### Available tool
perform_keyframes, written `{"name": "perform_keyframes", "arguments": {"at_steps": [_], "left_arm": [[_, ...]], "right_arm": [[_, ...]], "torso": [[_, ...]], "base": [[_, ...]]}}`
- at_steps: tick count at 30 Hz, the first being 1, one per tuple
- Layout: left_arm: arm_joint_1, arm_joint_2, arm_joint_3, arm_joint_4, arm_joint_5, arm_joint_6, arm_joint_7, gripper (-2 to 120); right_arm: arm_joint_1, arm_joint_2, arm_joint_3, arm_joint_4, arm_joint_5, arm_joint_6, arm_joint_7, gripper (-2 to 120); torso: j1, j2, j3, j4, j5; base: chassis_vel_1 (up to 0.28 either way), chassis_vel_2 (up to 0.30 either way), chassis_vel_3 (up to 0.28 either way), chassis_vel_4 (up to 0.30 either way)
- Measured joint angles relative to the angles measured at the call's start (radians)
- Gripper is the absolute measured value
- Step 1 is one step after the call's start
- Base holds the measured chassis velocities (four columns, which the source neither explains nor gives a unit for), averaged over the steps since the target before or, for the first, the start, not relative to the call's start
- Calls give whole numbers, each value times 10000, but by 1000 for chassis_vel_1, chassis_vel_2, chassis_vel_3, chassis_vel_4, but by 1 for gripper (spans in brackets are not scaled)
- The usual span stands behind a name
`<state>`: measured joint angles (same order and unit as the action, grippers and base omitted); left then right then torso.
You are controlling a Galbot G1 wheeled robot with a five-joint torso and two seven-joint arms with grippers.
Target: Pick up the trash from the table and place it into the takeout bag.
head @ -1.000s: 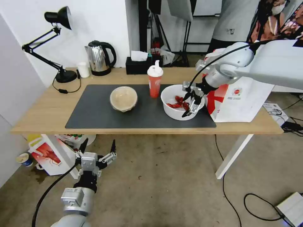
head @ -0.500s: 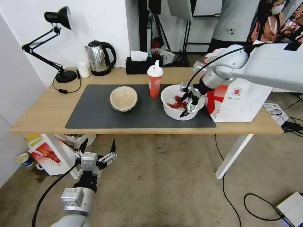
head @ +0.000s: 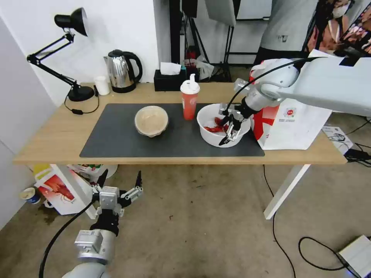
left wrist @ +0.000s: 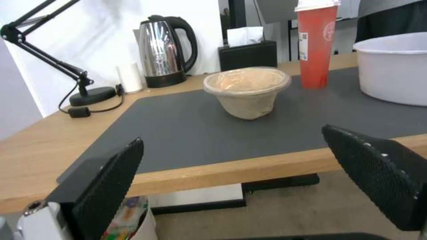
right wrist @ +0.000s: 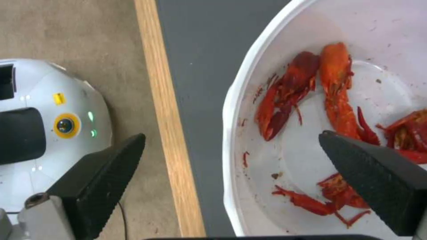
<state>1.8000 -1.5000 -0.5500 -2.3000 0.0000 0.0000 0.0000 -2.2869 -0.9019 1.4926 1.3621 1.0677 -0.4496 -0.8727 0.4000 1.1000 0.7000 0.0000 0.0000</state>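
Over the right part of the dark grey mat, the right tool was held with its fingers spread wide, straddling the near rim of the wide white bowl. From the right wrist view, one finger was seen above the bowl's inside, over the red crayfish shells, and the other outside the rim, above the table's front edge; nothing was gripped. Compared with a second earlier, the right tool had been shifted slightly toward the left end of the table and toward its front edge, and the arm's wrist had been drawn along with it; the bowl was found in the same spot.

The red drink cup was stood upright on the mat just beside the bowl, toward the back edge, and the beige clear-lidded bowl was set near the mat's middle, well apart from the white bowl. The takeout bag was stood at the right end of the table, close beside the white bowl, partly hidden by the right arm.

Below the table's front edge, near its left end, the left tool was parked over the floor with its fingers apart and empty, unchanged from the earlier frames.
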Motion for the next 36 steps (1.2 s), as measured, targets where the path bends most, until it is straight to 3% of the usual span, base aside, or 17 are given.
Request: {"name": "perform_keyframes", "arguments": {"at_steps": [8,14,26,36], "left_arm": [[0,0,0,0,0,0,0,100],[0,0,0,1,0,0,0,100],[1,0,0,0,0,0,0,100],[0,0,0,0,0,0,0,100]], "right_arm": [[-346,-152,109,-276,-203,12,-60,100],[-417,-246,151,-447,-223,14,-138,90],[-447,-254,231,-567,-251,0,-306,52],[-312,-199,228,-492,-248,-5,-407,13]], "torso": [[0,0,0,0,0],[0,0,0,0,0],[0,0,0,0,0],[0,0,0,0,0]], "base": [[0,0,0,0],[0,0,0,0],[0,0,0,0],[0,0,0,0]]}}
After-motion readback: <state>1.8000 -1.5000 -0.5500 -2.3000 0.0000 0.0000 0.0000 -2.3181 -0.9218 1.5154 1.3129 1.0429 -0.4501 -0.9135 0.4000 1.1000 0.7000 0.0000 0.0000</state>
